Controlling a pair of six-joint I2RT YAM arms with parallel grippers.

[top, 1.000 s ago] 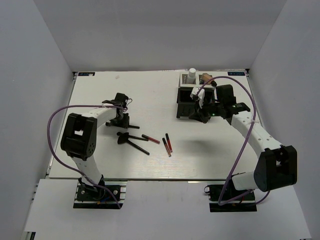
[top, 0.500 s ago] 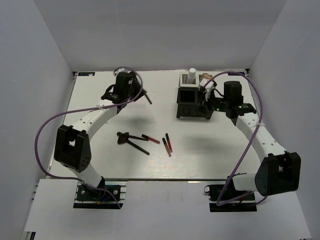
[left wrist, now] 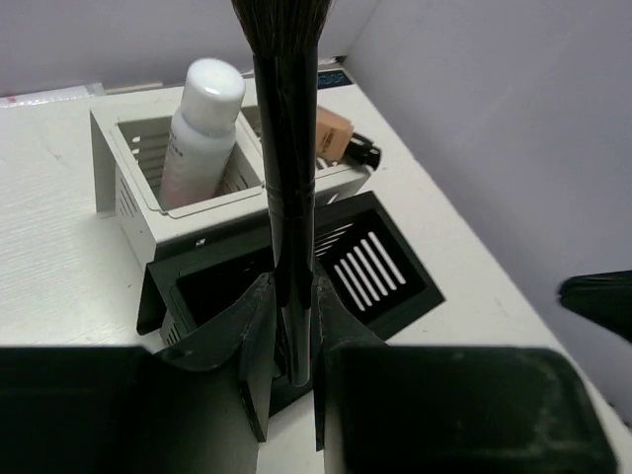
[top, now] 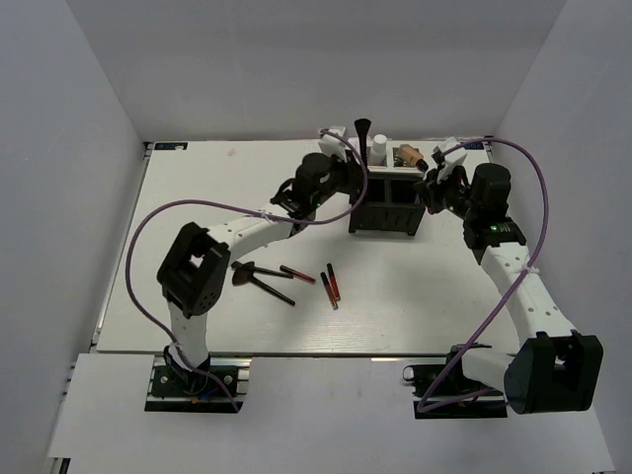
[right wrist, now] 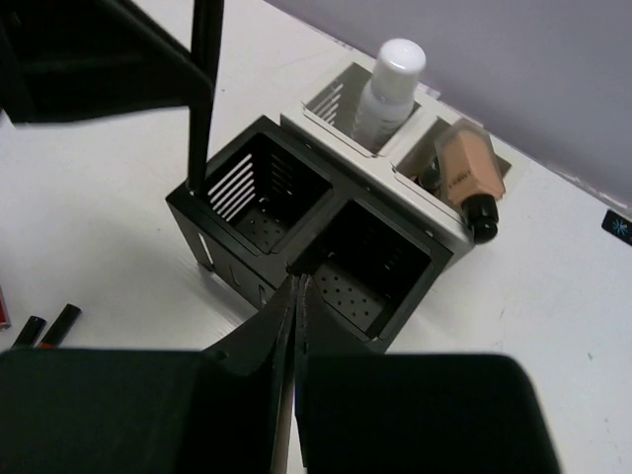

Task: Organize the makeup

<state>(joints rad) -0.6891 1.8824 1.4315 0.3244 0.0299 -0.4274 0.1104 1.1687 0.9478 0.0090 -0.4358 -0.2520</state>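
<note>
White worktop (top: 197, 197): left tool (left wrist: 293, 306) pinching long black bristle brush (left wrist: 286, 118) just reached black slotted box (left wrist: 380, 262), drop-in next; right tool (right wrist: 296, 296) closed, empty.

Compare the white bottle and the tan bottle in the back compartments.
The white bottle stands upright; the tan bottle lies tilted. The white bottle has a white cap, the tan bottle a dark one. Both sit in adjoining white compartments behind the black box.
</note>
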